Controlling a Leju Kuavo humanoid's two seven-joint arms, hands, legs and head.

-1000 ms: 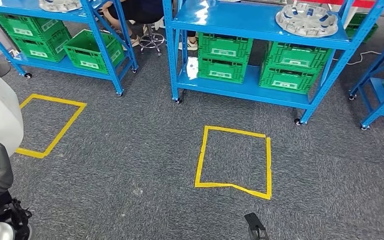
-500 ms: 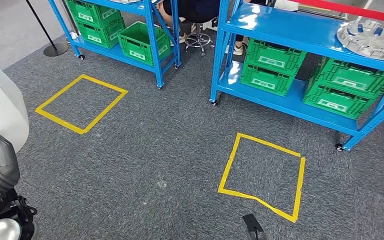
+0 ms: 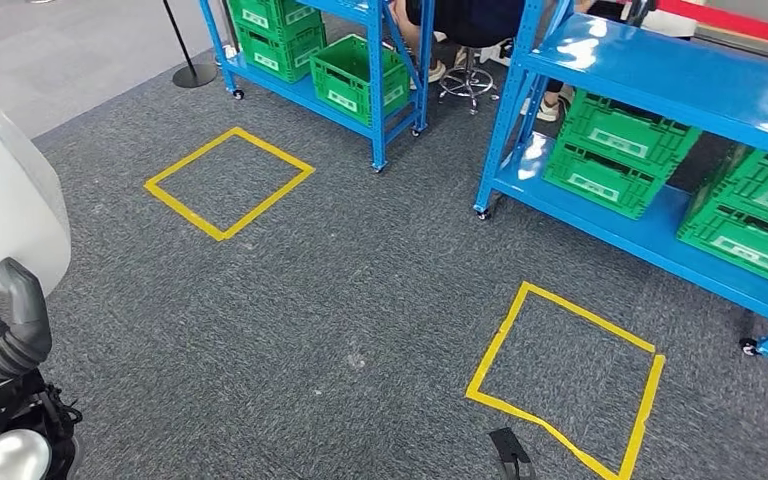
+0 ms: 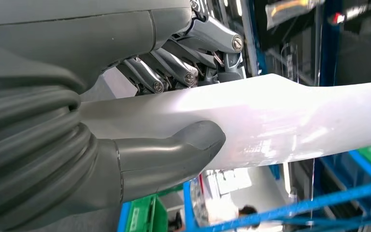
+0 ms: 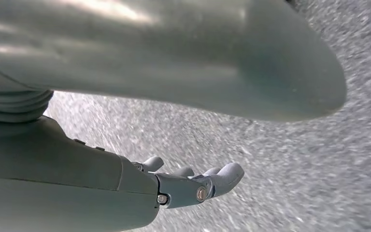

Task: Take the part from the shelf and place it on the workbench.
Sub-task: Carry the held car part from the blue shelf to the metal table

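Left hand (image 4: 174, 96) grips white part (image 4: 280, 121), thumb pressed beneath. Right hand (image 5: 193, 186) hangs spread, holding nothing. Advise steady grip while walking to the counter.

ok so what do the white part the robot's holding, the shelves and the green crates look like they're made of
White part: smooth, faintly glossy, with soft highlights; likely moulded plastic or painted panel, hard to say which. The left robot hand grips it.
Shelves: blue painted metal by the look, with perforated uprights and glare on the decks.
Green crates: probably injection-moulded plastic, ribbed walls, dull sheen.
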